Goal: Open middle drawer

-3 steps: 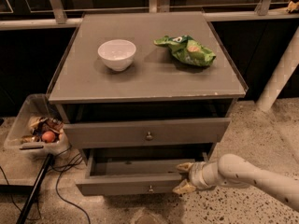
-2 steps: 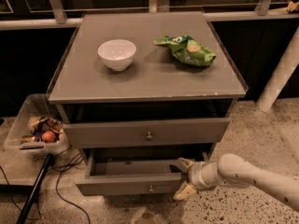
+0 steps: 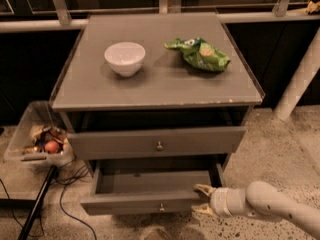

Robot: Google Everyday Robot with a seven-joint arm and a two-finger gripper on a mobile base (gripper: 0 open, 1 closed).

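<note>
Camera view: the gripper point(image 3: 201, 200) is held at the right front corner of the middle drawer point(image 3: 130, 203), probably so that the front can be hooked and drawn outward. Its fingers are spread partly, one above and one below that corner; whether the edge is really clamped cannot be told. The drawer is found already well pulled out, directly under the taller top drawer point(image 3: 115, 144).

Place: lab-like test space | speckled concrete floor point(image 3: 285, 144), cable point(image 3: 66, 211), bin point(image 3: 21, 129) | hand point(image 3: 199, 200) by middle drawer point(image 3: 140, 204) front
</note>
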